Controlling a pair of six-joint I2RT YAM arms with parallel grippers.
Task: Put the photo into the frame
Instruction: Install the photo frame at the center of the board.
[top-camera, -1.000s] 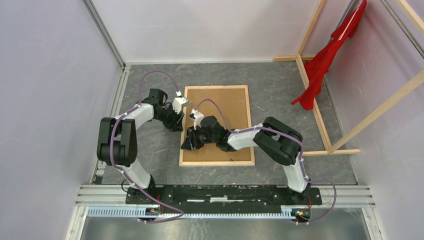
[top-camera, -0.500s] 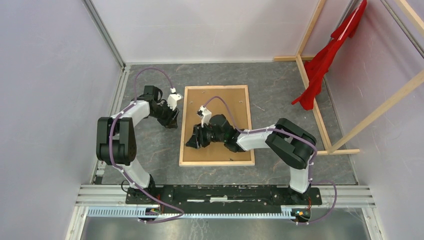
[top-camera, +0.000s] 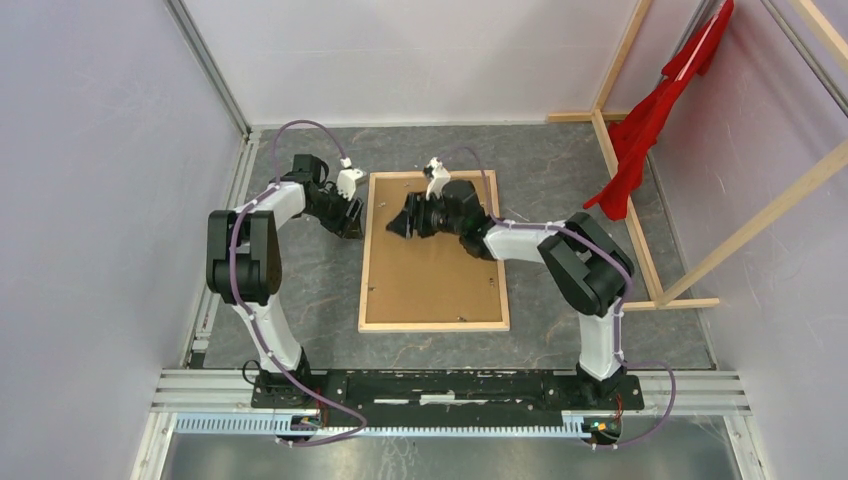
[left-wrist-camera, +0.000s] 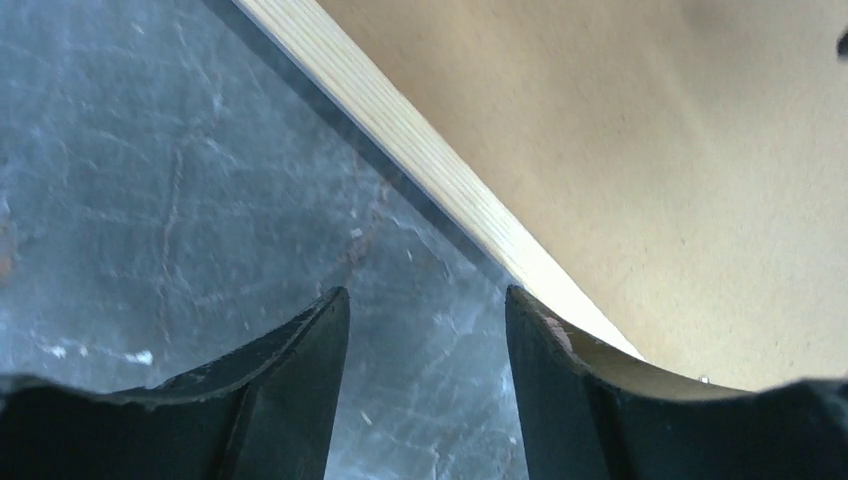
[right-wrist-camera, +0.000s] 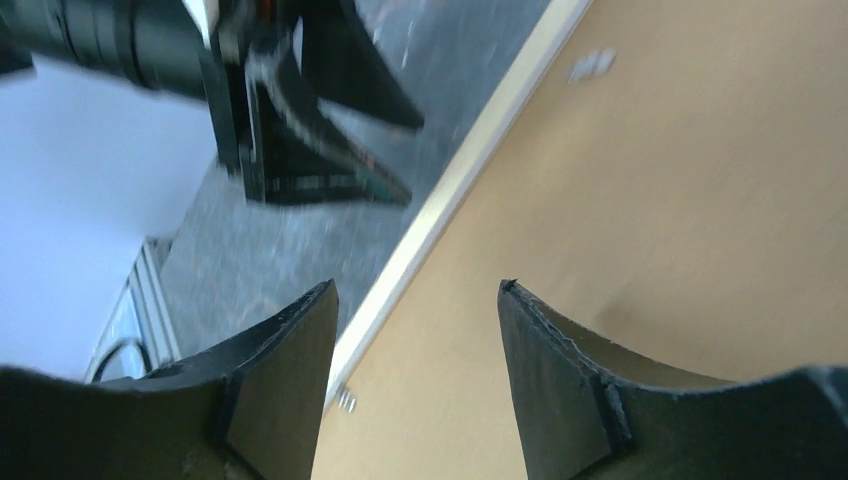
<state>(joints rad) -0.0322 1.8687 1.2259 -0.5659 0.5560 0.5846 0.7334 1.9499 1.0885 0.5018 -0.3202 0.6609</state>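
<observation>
The frame (top-camera: 364, 262) lies back up on the grey table, its light wood border around the brown backing board (top-camera: 436, 275). The photo is hidden. My left gripper (top-camera: 350, 226) is open and empty, low over the table just left of the frame's left border (left-wrist-camera: 420, 160); in the left wrist view (left-wrist-camera: 428, 300) its right finger is close beside that border. My right gripper (top-camera: 398, 227) is open and empty above the board's far left part. In the right wrist view (right-wrist-camera: 417, 290) it straddles the border (right-wrist-camera: 450, 190) and board (right-wrist-camera: 680, 200), facing the left gripper (right-wrist-camera: 320, 140).
Small metal tabs (right-wrist-camera: 594, 64) sit on the board along the frame's left border. Bare wooden beams (top-camera: 630, 190) and a red cloth (top-camera: 650, 120) stand at the right. Walls close in on the left and at the back.
My right gripper has moved from the board's near left part to its far left part. My left gripper has shifted slightly farther back, off the frame's edge.
</observation>
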